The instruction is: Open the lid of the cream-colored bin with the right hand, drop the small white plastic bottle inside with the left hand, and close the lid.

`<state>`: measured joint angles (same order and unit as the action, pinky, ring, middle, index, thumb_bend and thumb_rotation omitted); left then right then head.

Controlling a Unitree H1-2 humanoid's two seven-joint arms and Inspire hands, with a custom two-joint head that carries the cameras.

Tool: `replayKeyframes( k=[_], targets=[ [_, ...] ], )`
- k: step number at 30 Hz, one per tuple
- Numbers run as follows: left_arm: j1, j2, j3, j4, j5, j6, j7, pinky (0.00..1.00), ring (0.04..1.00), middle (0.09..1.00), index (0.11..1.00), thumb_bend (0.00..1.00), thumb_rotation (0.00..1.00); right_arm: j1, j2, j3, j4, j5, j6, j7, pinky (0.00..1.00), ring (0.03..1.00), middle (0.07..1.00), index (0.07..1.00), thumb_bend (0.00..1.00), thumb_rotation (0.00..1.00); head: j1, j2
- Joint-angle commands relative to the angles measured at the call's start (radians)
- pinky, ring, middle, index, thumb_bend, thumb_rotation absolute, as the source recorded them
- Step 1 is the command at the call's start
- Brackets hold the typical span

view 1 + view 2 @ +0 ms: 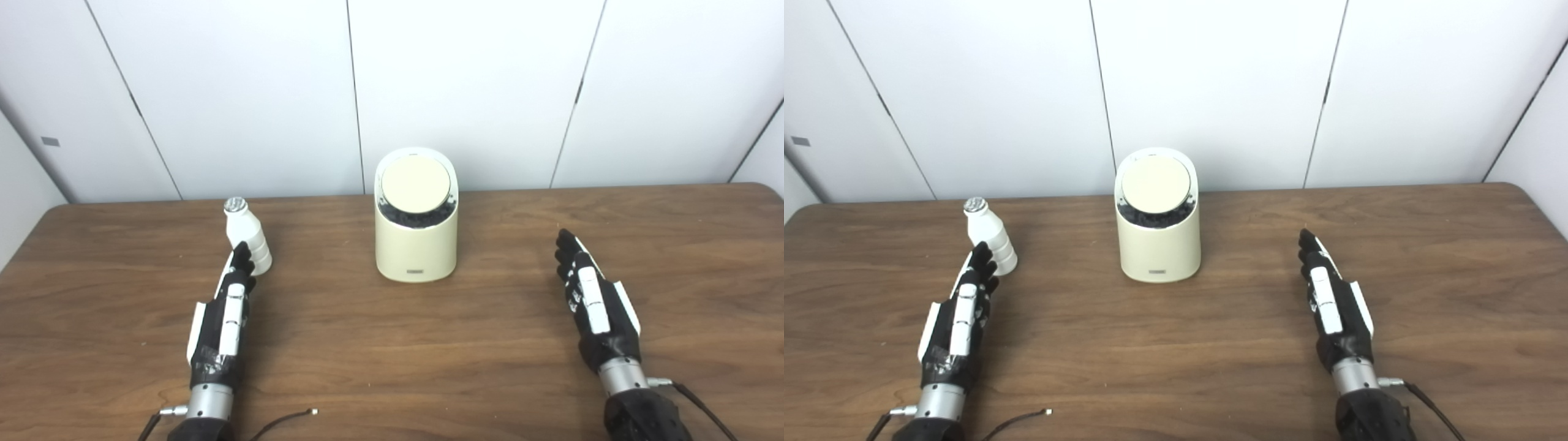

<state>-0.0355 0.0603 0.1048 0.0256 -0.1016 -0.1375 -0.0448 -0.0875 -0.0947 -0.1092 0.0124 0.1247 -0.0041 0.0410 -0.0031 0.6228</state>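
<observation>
The cream-colored bin (416, 248) stands at the table's middle back, its round lid (416, 184) tilted toward me with a dark gap under the lid's lower edge. A small white plastic bottle (247, 236) with a silver cap stands upright to the bin's left. My left hand (225, 312) is held open above the table, its fingertips just in front of the bottle. My right hand (593, 300) is held open above the table to the right of the bin, well apart from it, fingers stretched out and holding nothing.
A brown wooden table (392, 343) carries everything, with white wall panels (465, 86) right behind it. A loose black cable end (294, 416) lies near the front edge beside my left wrist.
</observation>
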Motion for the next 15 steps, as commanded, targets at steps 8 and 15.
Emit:
replayKeyframes(
  k=[8,15],
  targets=[
    [0.028,-0.013,-0.002,0.064,-0.012,-0.026,-0.002,1.0,1.0,1.0,1.0,0.41,0.92,-0.005,-0.002,-0.005,-0.017,0.003,-0.031,0.001,1.0,0.969,0.958,0.93,0.48,0.91,-0.003,0.001],
    [0.027,-0.014,-0.002,0.067,-0.011,-0.029,-0.001,1.0,1.0,1.0,1.0,0.41,0.91,-0.009,-0.005,-0.005,-0.017,-0.003,-0.031,-0.001,1.0,0.966,0.954,0.929,0.49,0.91,-0.004,0.002]
  ],
)
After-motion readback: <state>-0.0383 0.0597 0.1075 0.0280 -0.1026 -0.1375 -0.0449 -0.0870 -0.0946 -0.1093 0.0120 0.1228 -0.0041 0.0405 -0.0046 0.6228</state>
